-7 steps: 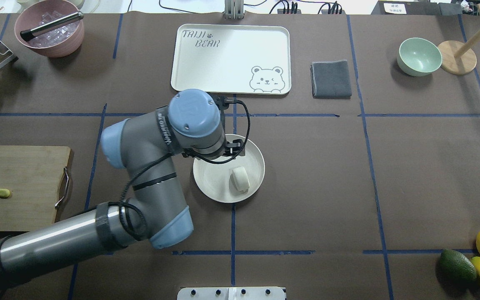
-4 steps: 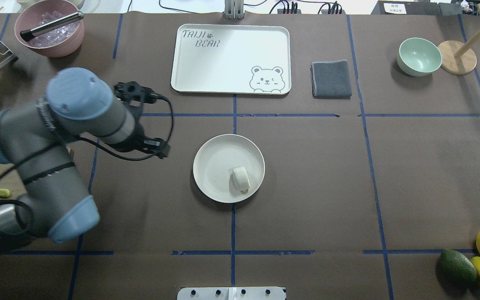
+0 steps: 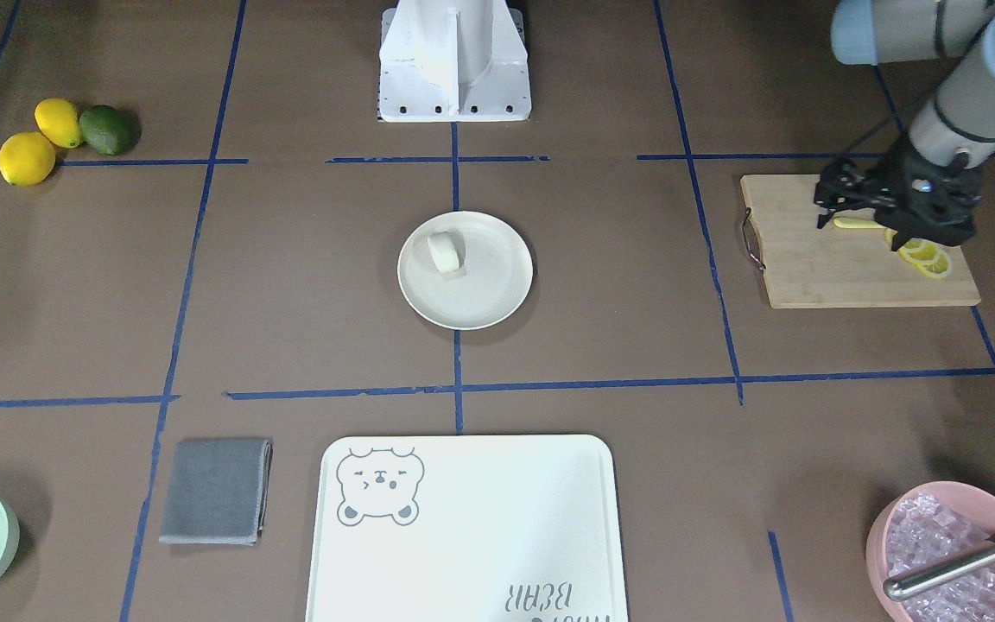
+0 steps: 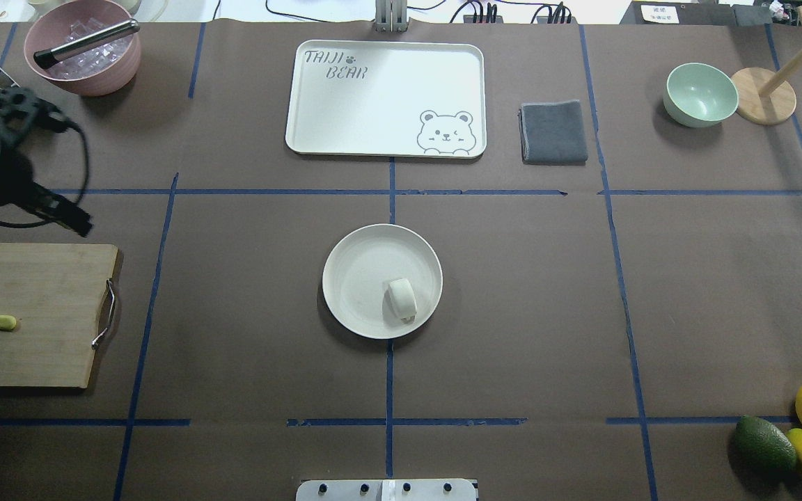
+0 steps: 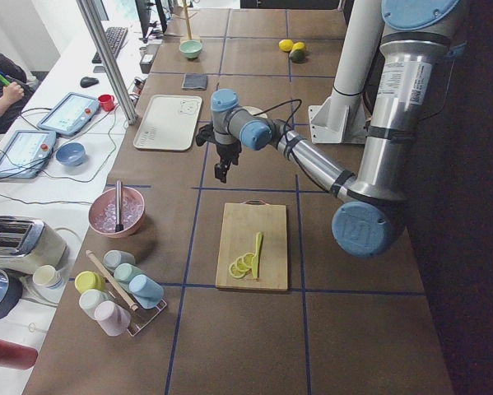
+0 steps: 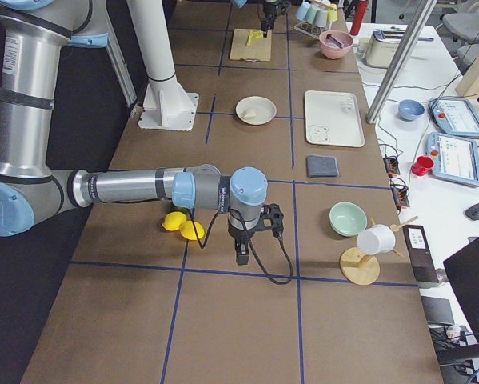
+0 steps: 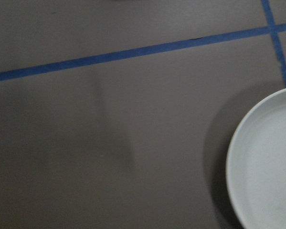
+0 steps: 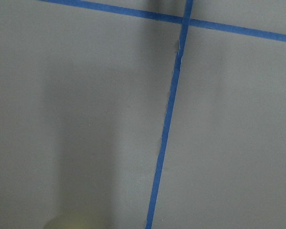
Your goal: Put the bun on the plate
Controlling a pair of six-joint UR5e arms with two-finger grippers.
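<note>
Nearest me, in the middle of the overhead view, the bun (image 4: pixel 401 299) lies on its side inside the plate (image 4: pixel 352 275), on the lower right of its floor, close to the rim. I judge the placing done. What is left is to park, and that calls for keeping both arms away from the plate so nothing nudges the bun.

Further out, at the upper left edge of that view, my left gripper (image 4: pixel 60 209) hangs over the table, well apart from the plate. I see nothing in it, and its jaws stand wide open. My right gripper (image 6: pixel 241 254) shows only in the right side view, high beside the lemons (image 6: pixel 191 230). It is open. Farthest sits the bear-print tray (image 4: pixel 387 97).
</note>
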